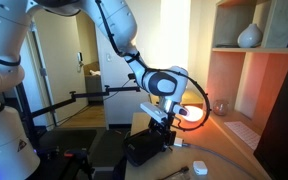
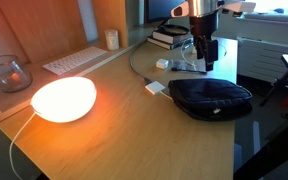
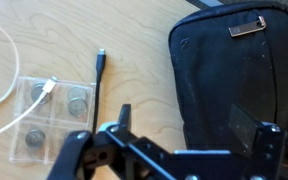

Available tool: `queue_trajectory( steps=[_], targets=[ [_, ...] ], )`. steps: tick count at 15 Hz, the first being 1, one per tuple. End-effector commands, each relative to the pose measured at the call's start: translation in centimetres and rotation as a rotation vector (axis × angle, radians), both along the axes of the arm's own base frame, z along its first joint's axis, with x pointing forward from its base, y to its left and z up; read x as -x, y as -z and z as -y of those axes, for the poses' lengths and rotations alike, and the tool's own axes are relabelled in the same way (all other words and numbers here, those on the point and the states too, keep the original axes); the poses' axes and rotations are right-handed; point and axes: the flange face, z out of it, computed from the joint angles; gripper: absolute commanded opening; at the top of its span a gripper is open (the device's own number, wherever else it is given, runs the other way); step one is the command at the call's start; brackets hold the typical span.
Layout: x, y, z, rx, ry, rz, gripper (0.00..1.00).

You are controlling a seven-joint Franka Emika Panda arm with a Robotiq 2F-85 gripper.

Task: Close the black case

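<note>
1. As seen from the wrist camera, flat black rounded-corner fabric case (image 3: 234,75) lying on the pale wooden tabletop (image 3: 134,30), upper half folded down onto the lower, small silver tag (image 3: 249,27) on its top face.
2. In both exterior views, same case low and flat near the tabletop's straight edge.
3. Just above the case, the robot's black pincer (image 3: 196,145), spread wide and pinching nothing; one finger (image 3: 122,122) over bare wood beside the case, the opposite one over the case's black top.
4. In an exterior view, pincer (image 2: 202,62) hanging upright over the far side of the case, not clearly touching it.
5. Just beside the case, apart from it, thin black cable with a small plug (image 3: 97,85) lying on the wood.
6. Past that cable, clear plastic tray of four round pieces (image 3: 52,118), thin white cord (image 3: 4,95) running onto it.
7. Well apart from the case, glowing orange-white dome lamp (image 2: 64,98); behind the lamp, flat white keyboard (image 2: 79,60) and clear glass bowl (image 2: 6,72).
</note>
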Motion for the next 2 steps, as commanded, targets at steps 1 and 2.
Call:
queue_trajectory(
  steps=[1, 2],
  targets=[
    [-0.03, -0.01, -0.06, 0.000, 0.000, -0.001, 1.00],
    [-0.02, -0.01, -0.08, 0.000, -0.001, -0.001, 1.00]
  ],
)
